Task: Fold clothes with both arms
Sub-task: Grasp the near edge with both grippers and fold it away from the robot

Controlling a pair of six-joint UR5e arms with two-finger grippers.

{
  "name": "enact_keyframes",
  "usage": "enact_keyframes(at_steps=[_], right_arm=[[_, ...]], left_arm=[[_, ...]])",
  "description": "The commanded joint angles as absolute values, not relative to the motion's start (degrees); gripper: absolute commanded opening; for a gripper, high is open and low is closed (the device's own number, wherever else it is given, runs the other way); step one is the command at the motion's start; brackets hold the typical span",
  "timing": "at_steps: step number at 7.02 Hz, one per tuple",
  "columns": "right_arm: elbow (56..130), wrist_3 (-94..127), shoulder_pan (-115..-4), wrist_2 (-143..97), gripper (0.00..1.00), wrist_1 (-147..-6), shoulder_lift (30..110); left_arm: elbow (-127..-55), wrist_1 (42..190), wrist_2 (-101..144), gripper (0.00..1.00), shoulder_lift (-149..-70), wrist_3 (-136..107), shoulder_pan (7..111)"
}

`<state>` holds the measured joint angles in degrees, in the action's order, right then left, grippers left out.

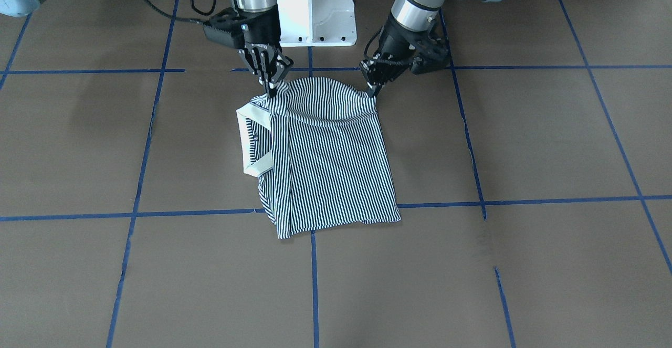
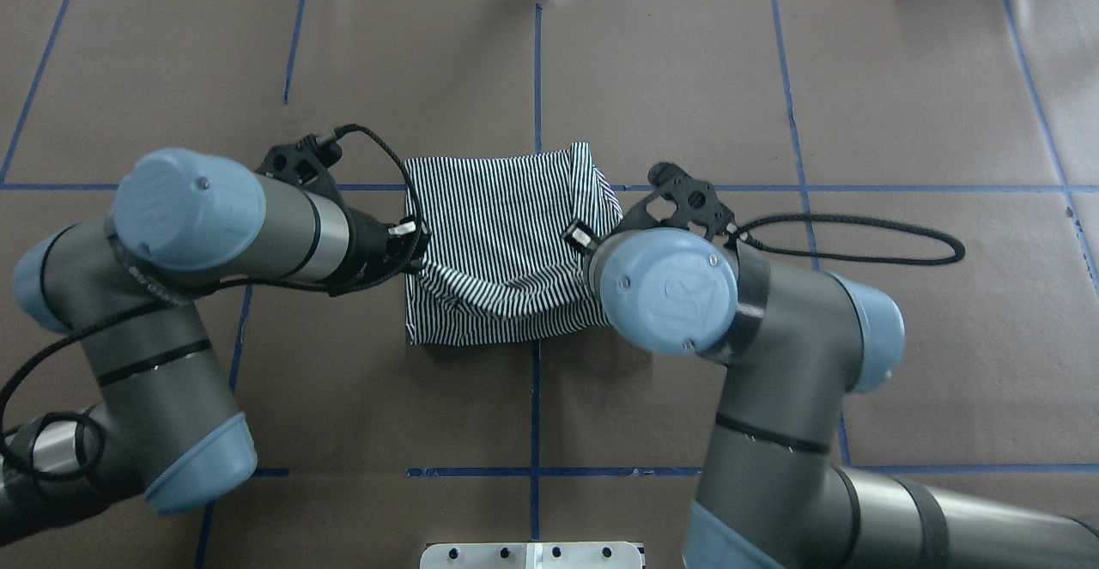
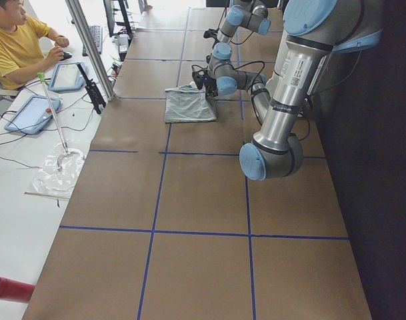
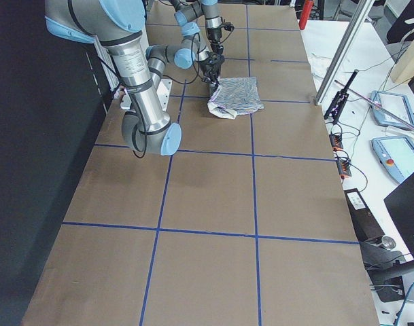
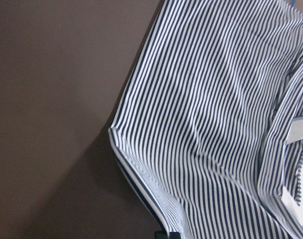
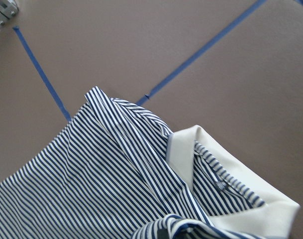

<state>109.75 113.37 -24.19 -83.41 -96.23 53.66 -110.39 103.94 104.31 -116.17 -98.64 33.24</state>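
Observation:
The striped polo shirt (image 1: 331, 169) lies partly folded in the middle of the table, with its cream collar (image 1: 247, 143) on my right side. The edge nearest my base is lifted and sags between the two grippers. My left gripper (image 1: 374, 92) is shut on one corner of that edge. My right gripper (image 1: 271, 91) is shut on the other corner, beside the collar. In the overhead view the shirt (image 2: 498, 217) lies between both wrists, and the right wrist hides its own fingers. The wrist views show striped cloth (image 5: 206, 124) and the collar with a button (image 6: 241, 169).
The white pedestal base (image 1: 315, 12) stands just behind the shirt. Blue tape lines (image 1: 315, 280) grid the brown table. A black cable (image 2: 859, 239) loops out to the right. An operator (image 3: 16, 40) sits at a side desk with tablets (image 3: 33, 113).

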Motion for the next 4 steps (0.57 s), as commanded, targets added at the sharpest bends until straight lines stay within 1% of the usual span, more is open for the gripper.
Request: enact_keyframes(at_steps=[1, 2, 3, 4], right_arm=[[90.54, 110.65, -32.06, -88.5, 0.0, -82.6, 47.14], [81.57, 110.39, -33.21, -89.55, 0.11, -78.96, 42.76], [73.56, 110.13, -35.66, -93.3, 0.43, -73.79, 39.67], [65.65, 106.3, -37.6, -95.51, 0.99, -64.6, 38.94]], left_arm=[[-100.76, 107.37, 104.85, 0.0, -119.35, -90.73, 40.14], [-96.2, 111.93, 104.77, 0.0, -119.79, -90.44, 40.95], [-87.1, 118.85, 104.42, 0.0, -122.32, -90.44, 41.22], [-75.88, 127.18, 101.46, 0.33, -126.35, -86.0, 42.96]])
